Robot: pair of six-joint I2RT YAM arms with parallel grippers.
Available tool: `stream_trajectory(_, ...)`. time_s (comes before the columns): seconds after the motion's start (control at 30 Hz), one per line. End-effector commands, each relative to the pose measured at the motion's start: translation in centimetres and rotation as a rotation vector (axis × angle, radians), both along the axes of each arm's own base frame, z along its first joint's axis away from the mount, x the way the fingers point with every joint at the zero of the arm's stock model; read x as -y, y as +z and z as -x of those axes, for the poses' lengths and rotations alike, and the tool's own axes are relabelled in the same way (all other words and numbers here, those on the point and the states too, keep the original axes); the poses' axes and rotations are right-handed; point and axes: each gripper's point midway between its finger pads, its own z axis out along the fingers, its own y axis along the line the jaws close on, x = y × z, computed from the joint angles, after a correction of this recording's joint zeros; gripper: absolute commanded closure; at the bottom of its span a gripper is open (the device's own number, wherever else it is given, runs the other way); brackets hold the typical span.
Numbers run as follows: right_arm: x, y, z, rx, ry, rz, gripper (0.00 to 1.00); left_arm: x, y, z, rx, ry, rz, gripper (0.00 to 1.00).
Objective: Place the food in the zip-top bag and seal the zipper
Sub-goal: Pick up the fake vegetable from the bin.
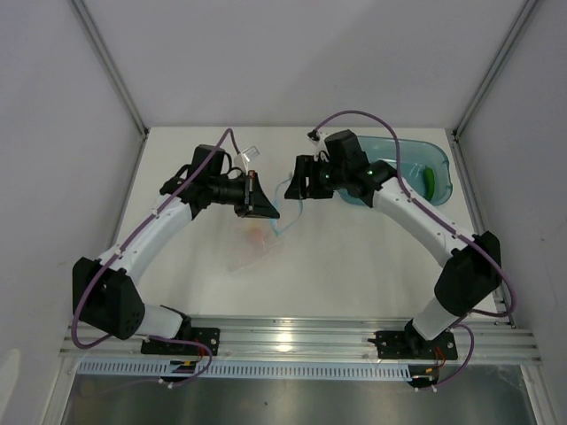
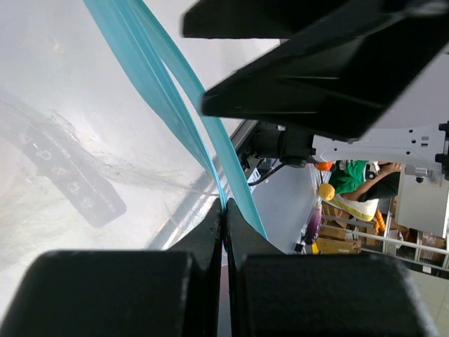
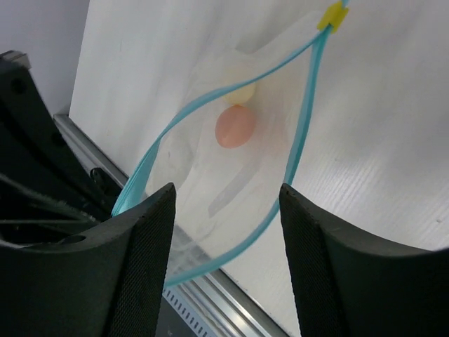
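White walls [image 1: 53,177] closed in a pale desk [image 1: 354,266] on three sides, with a metal rail [image 1: 301,336] along its near edge. The left arm [image 1: 151,226] and right arm [image 1: 421,217] curved inward from their bases and met over the middle of the desk. At the far right stood a translucent teal tub [image 1: 443,159], just behind the right arm's wrist. The dark green cucumber-like piece [image 1: 428,181] lay inside it, well apart from both tools.

The zip-top bag [image 1: 257,243] sat at the centre of the desk, just near of the two tools and between them. Its mouth was turned up toward them. The left tool [image 2: 224,217] was pressed tight on the zipper [image 2: 158,77], one of whose two blue strips ran into the pinch while the other stood apart from it. The right tool [image 3: 226,196] was spread wide above the gaping mouth, gripping nothing, with one strip passing by each finger. Whether either finger touched the plastic could not be told.

Down in the bag, seen through the open mouth, lay the peach-pink egg-shaped piece [image 3: 235,126]. The smaller cream-white round piece [image 3: 242,93] touched it on the side away from the right tool. A small yellow slider [image 3: 332,15] sat where the strips joined at the end of the zipper farthest from that tool.
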Motion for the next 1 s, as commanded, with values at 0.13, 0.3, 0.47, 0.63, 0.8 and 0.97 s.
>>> stream_trajectory(0.13,3.9,4.4,-1.8,0.172,-0.151,0.015,0.48,-0.6,0.9,-0.2,0.076,0.038,-0.006,1.0)
stream_trajectory(0.3,8.5,5.9,-5.1,0.26,-0.352,0.091,0.59,-0.9,0.4,0.0,0.084,0.045,-0.021,0.99)
stream_trajectory(0.47,14.2,5.8,-7.7,0.265,-0.551,0.159,0.54,-1.2,0.0,0.1,0.103,0.056,-0.033,0.99)
stream_trajectory(0.63,21.7,4.1,-10.2,0.19,-0.772,0.229,0.15,-1.7,-0.2,0.1,0.137,0.073,-0.059,0.99)
stream_trajectory(0.8,26.0,3.2,-11.5,0.242,-0.91,0.408,0.02,-2.0,-0.8,0.2,0.144,0.079,-0.074,1.0)
stream_trajectory(0.97,29.6,0.4,-12.4,0.268,-0.982,0.631,0.01,-2.0,-0.9,0.2,0.148,0.084,-0.074,0.99)
